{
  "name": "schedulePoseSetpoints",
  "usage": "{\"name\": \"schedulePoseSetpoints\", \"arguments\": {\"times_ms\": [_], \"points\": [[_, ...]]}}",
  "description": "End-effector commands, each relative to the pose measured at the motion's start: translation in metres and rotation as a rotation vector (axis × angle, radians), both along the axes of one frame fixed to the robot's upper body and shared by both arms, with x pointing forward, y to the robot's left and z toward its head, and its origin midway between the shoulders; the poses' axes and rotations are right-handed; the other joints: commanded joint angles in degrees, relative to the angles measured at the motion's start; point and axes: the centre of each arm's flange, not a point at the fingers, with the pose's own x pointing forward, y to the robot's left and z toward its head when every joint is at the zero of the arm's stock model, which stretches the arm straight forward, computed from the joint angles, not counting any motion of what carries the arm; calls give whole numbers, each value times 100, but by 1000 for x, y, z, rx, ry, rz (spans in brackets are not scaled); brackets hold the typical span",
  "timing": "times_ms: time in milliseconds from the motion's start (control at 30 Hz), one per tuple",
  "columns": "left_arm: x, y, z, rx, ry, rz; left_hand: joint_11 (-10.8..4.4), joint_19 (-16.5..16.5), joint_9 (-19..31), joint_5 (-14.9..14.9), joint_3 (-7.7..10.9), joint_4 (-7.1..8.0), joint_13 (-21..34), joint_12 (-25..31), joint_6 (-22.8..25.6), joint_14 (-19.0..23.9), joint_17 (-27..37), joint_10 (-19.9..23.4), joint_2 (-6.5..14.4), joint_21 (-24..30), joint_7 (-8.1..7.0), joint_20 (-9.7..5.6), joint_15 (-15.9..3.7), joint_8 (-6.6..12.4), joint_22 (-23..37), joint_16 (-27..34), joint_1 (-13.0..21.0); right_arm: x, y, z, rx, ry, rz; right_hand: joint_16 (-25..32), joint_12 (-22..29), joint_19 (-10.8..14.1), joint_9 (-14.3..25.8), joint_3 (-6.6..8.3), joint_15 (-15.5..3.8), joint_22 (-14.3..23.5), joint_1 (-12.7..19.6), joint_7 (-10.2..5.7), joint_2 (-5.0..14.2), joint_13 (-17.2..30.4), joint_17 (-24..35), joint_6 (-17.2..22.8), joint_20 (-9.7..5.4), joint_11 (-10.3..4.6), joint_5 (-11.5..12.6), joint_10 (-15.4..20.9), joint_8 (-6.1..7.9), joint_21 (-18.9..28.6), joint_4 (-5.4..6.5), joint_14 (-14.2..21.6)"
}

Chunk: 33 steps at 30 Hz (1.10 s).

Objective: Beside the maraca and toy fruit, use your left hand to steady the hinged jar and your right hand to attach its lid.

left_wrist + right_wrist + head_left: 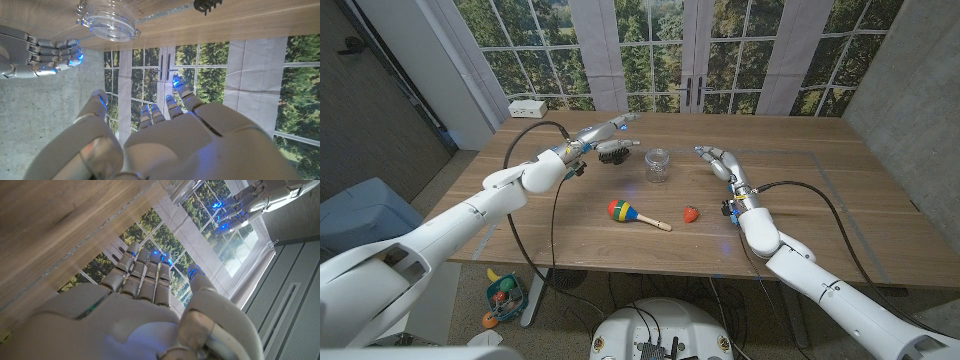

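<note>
Step in hand: the approach is judged to be under way; the jar [658, 165] is not yet gripped and its lid is not yet attached.
Jar: a clear glass jar is seen upright on the worktop [800, 230], far of the maraca [625, 212] and the toy fruit [691, 214], between the two hands.
Lid: it cannot be told apart with certainty; a dark object [616, 155] is seen just left of the jar, under the left fingers.
Left hand [595, 140]: held above the worktop left of the jar, fingers extended and apart, nothing gripped.
Right hand [720, 163]: placed right of the jar, near but apart from it, fingers spread, nothing held.
Next move: the left hand is to be brought against the jar's side to steady it, and the lid is to be located and swung over the mouth by the right hand.
Risk: the light jar may be pushed aside if it is touched from one side only.
</note>
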Motion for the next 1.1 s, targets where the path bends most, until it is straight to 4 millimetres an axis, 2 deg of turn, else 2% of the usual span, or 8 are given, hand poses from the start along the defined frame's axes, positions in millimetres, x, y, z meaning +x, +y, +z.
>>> {"name": "schedulePoseSetpoints", "arguments": {"times_ms": [33,167,267,333,400,467,767,1100], "points": [[-4,-2,-22,-233,117,-54,-38,175,-1,48,104,175,6,49,187,170,29,178,297,60,45,73,-353,3,20,42,-133,1,-16,1,142,42,140,-48,-38,-54,-7,-36,-260,-5,-83,30,1,-4,-6,-89,2,17,-22,-76,-8,-3,45,-64],[-5,-2,-29,-317,145,-75,-4,205,-5,82,221,378,4,41,244,227,41,235,475,59,107,67,-343,-54,28,45,-227,1,-20,1,177,48,165,-85,-58,-64,-12,-60,-222,-9,-148,55,4,-24,-23,-115,9,44,-39,-108,5,-5,87,-106],[-3,-2,-34,-393,175,-103,39,237,-7,124,387,583,3,38,313,270,45,294,541,63,154,64,-324,-105,35,41,-272,1,-22,1,205,49,183,-111,-77,-89,-17,-79,-226,-13,-204,63,12,-41,-37,-161,-12,42,-56,-140,4,-14,126,-133],[-1,-3,-38,-427,194,-118,76,267,-8,185,686,856,3,36,400,323,42,361,565,65,215,40,-315,-182,40,33,-273,1,-24,1,224,52,195,-130,-89,-100,-20,-91,-265,-15,-248,79,22,-55,-47,-190,-45,43,-69,-159,5,-19,159,-148],[0,-4,-41,-457,210,-130,93,269,-8,197,761,906,3,31,407,334,41,363,569,63,233,39,-307,-204,40,30,-262,2,-25,2,242,54,207,-182,-110,-132,-30,-111,-312,-21,-363,74,63,-90,-72,-285,-142,-10,-108,-188,0,-32,260,-198],[1,-5,-44,-494,225,-142,114,272,-8,216,911,989,2,28,446,351,36,384,571,57,264,22,-297,-237,37,24,-230,3,-28,2,254,63,223,-207,-121,-134,-33,-108,-316,-23,-410,71,99,-106,-80,-308,-157,-31,-124,-207,5,-33,313,-228],[7,-6,-55,-627,289,-199,124,217,-9,243,1210,1126,2,0,452,335,28,366,538,15,274,-12,-322,-340,25,-7,-154,9,-38,2,360,74,282,-247,-144,-103,-40,-107,-289,-30,-575,109,145,-153,-107,-381,-246,-23,-193,-244,13,-22,505,-224],[8,-4,-68,-782,382,-269,134,188,-11,242,1297,1188,-1,-15,468,305,27,355,493,-10,259,-28,-329,-384,18,-24,-160,14,-48,6,454,70,343,-309,-160,-113,-47,-81,-278,-43,-740,148,173,-206,-147,-418,-322,-2,-273,-272,30,-33,719,-242]]}}
